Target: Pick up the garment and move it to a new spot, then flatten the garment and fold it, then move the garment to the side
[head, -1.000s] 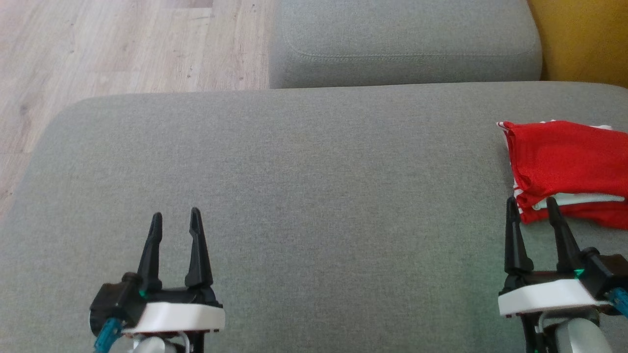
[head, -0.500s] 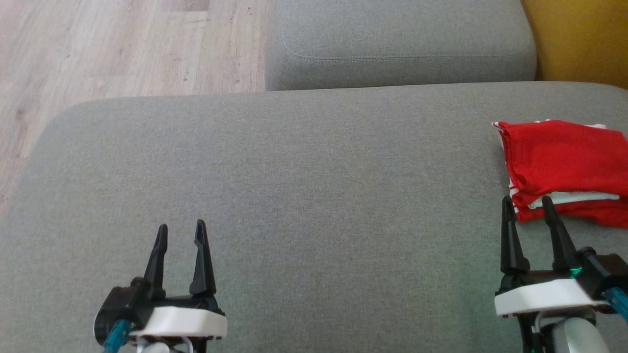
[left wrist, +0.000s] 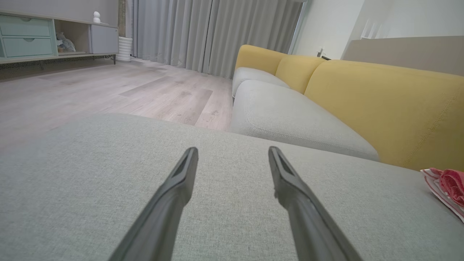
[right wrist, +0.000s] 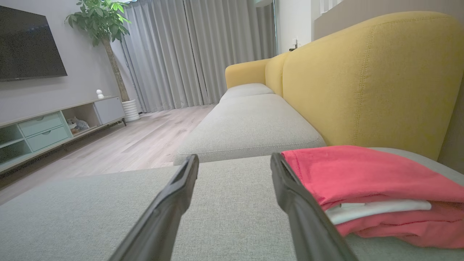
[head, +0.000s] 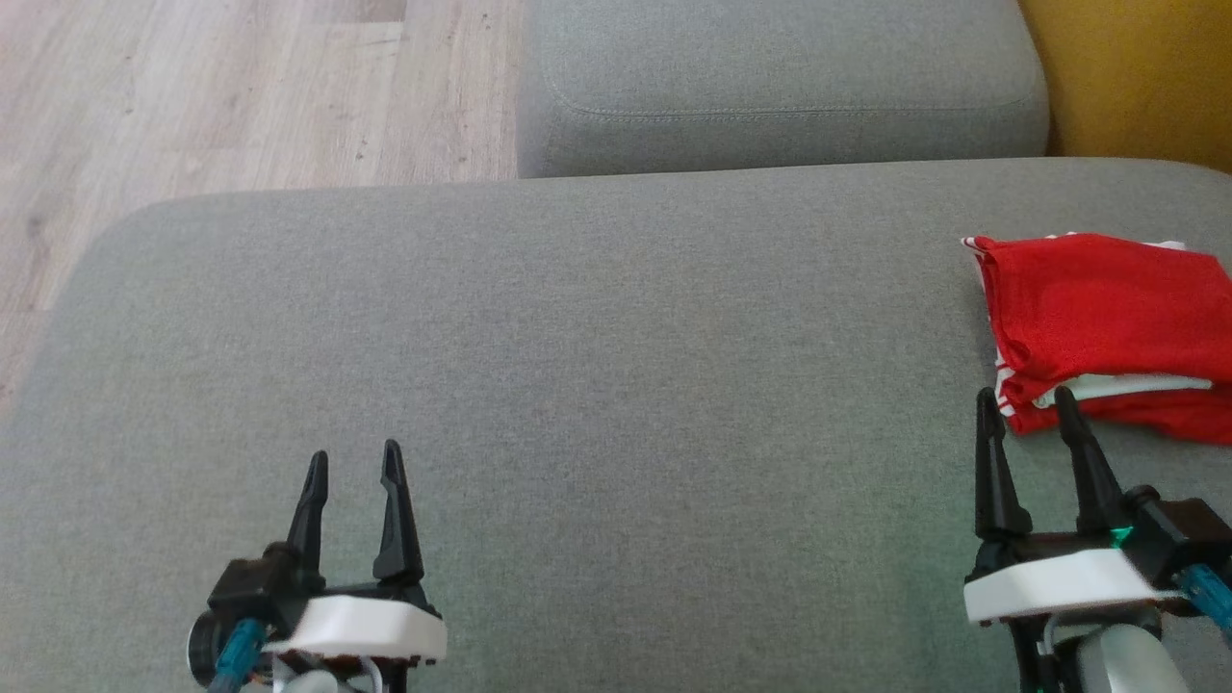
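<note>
Garment (head: 1107,308) lies folded on grey cushion (head: 577,337) beside right tool (head: 1022,392), left tool (head: 354,449) well apart, both spread empty.

The left gripper (left wrist: 232,149) points its parted fingers across the grey seat cushion (left wrist: 72,188), with the red garment (left wrist: 448,183) lying near its right edge.

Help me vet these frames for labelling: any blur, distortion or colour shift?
Head view: even light, garment saturated red, cut by the right edge. Right wrist view: same garment washed pinkish, right gripper soft towards the lens. Left wrist view: left gripper likewise soft.
</note>
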Robot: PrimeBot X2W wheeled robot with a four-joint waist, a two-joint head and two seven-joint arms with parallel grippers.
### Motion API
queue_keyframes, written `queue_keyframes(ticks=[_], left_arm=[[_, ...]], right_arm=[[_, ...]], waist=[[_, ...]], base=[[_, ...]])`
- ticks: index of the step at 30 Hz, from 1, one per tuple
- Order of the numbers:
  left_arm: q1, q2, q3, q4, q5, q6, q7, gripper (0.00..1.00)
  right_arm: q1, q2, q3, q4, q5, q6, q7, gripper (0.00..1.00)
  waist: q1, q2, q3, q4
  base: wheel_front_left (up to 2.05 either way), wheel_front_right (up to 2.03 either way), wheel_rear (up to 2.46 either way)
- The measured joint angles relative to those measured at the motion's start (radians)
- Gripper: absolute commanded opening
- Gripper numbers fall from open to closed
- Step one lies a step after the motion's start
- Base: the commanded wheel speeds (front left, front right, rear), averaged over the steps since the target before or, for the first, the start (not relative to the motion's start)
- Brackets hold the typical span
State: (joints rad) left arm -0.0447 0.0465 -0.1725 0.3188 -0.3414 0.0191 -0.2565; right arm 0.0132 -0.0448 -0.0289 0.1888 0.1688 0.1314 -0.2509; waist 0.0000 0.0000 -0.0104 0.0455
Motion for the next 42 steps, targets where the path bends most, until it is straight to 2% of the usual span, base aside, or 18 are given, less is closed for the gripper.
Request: queue_keyframes(ticks=[27,28,34,42], left_arm=[[-0.017,0.0,0.011,0.034,-0.031,-0.002,0.0,1.0],[-0.017,0.0,0.011,0.033,-0.037,-0.003,0.0,0.0],[0.033,-0.001,0.009,0.101,-0.044,-0.002,0.007,0.0],[0.042,-0.001,0.017,0.097,-0.132,-0.011,0.03,0.0]], right_arm=[[0.0,0.0,0.004,0.004,0.0,0.0,0.0,1.0],[0.0,0.0,0.005,0.004,0.0,0.0,0.0,0.0],[0.031,0.001,0.009,0.08,0.004,0.0,0.005,0.0],[0.04,0.001,0.008,0.085,0.109,0.0,0.024,0.0]], waist=[[0.0,0.0,0.009,-0.001],[0.0,0.0,0.009,-0.001],[0.0,0.0,0.01,-0.002],[0.0,0.0,0.01,-0.005]], base=[[0.0,0.0,0.0],[0.0,0.0,0.0],[0.0,0.0,0.0],[0.0,0.0,0.0]])
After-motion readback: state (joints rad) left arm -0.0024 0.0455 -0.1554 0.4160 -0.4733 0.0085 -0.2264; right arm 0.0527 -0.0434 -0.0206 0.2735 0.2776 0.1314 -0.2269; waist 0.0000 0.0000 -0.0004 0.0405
